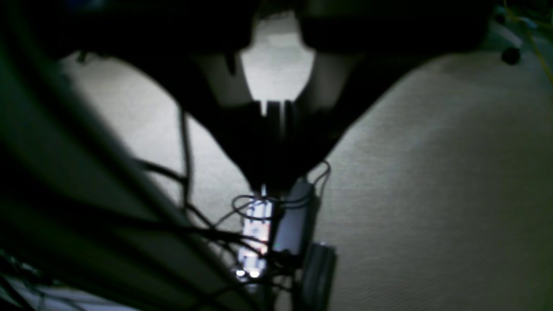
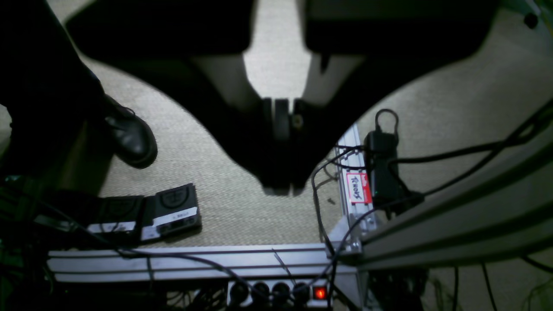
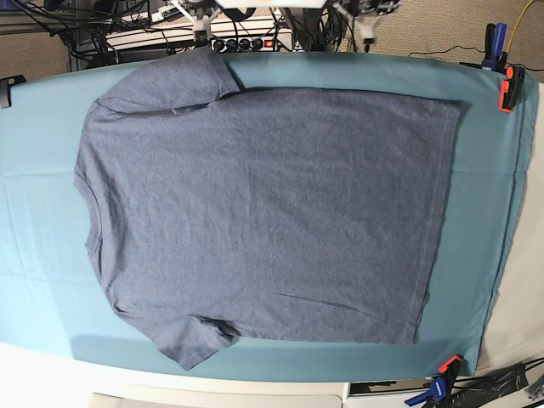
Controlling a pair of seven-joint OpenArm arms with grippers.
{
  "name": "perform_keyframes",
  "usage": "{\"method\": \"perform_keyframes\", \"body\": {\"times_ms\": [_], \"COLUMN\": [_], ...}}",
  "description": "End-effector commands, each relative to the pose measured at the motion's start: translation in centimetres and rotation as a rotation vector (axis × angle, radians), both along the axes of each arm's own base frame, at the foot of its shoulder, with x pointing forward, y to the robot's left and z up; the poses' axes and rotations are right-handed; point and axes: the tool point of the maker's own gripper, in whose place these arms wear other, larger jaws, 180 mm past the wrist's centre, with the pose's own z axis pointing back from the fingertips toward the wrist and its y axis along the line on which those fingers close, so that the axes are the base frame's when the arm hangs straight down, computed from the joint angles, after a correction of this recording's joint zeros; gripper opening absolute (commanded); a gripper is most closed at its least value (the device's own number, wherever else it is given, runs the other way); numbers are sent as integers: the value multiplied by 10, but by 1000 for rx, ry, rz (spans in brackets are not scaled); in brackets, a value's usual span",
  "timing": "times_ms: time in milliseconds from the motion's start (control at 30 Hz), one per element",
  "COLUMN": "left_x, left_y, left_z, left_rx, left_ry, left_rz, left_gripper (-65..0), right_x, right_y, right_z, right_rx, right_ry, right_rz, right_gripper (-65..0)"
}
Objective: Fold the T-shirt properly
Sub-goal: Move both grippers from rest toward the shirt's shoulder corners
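The T-shirt (image 3: 263, 212) lies flat and spread out on the teal table cloth (image 3: 42, 212), plain slate-blue side up. Its collar is at the left, its hem at the right, and its sleeves at the top left and bottom left. No lettering shows. Both grippers are at the top edge of the base view. In the left wrist view my left gripper (image 1: 270, 181) hangs over the carpet floor off the table, jaws together and empty. In the right wrist view my right gripper (image 2: 281, 185) does the same, shut on nothing.
Orange and blue clamps (image 3: 508, 85) hold the cloth at the right corners. Below the right gripper are foot pedals (image 2: 173, 209), a black shoe (image 2: 129, 138), a power strip (image 2: 276, 293) and aluminium frame rails (image 2: 453, 233). Cables and a power adapter (image 1: 293, 224) lie under the left gripper.
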Motion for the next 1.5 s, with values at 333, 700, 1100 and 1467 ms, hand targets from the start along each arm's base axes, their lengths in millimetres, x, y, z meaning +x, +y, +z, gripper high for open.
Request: {"method": "perform_keyframes", "body": {"times_ms": [333,700,1100,1467], "left_x": [-45,-85,-27,85], "left_y": [82,57,77,64], "left_z": [43,133,248,326], "left_rx": [21,-114,-13,158], "left_ry": [-100,-178,-245,-620], "left_rz": [-78,-261,-684,-900], "left_gripper": [-650,-650,-650,-650], "right_x": [-1,-7,57,100], "right_y": [-82,-146,-200,-199], "right_z": [38,117,252,334], "right_rx": [-134,-272,-811,-1200], "right_ry": [-120,-226,-530,-744], "right_rz": [90,320,637,914], "right_gripper": [-650,-650,-650,-650]}}
